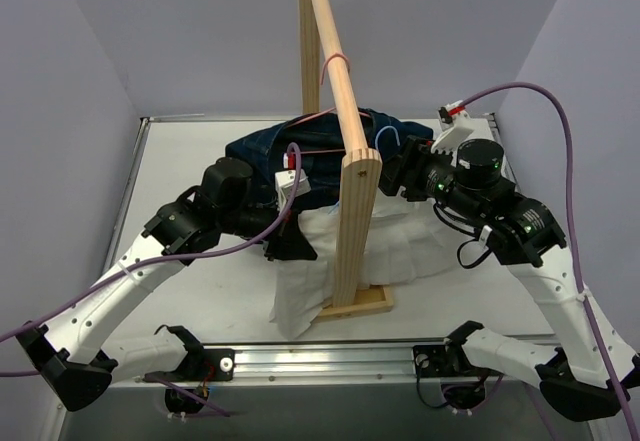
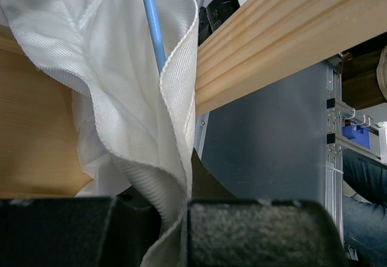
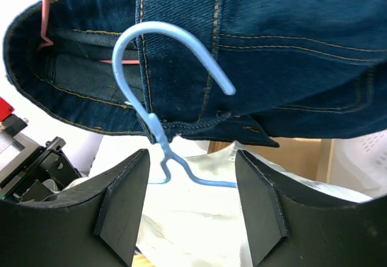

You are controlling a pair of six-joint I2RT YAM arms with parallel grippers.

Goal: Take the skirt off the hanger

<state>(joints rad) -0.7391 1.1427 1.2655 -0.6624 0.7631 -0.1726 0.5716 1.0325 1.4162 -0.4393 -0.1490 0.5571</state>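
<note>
The white skirt (image 1: 405, 241) hangs in the air by the post of the wooden rack, still threaded on a blue hanger (image 3: 172, 49). My left gripper (image 1: 290, 243) sits left of the rack post. It is shut on a fold of the skirt (image 2: 121, 97), pinched between its pads (image 2: 260, 230), and the hanger's blue bar (image 2: 152, 22) runs up behind the cloth. My right gripper (image 1: 402, 173) is right of the post. It stands open (image 3: 190, 212), with white fabric and the hanger's neck just ahead of its fingers (image 3: 121, 206), which touch nothing.
The wooden rack's post (image 1: 358, 221) and base (image 1: 362, 306) stand between the arms, its rod (image 1: 335, 51) slanting to the back. A dark denim garment (image 1: 300, 151) on a pink hanger (image 3: 45, 19) lies behind the skirt. A metal rail (image 1: 320, 359) lines the near edge.
</note>
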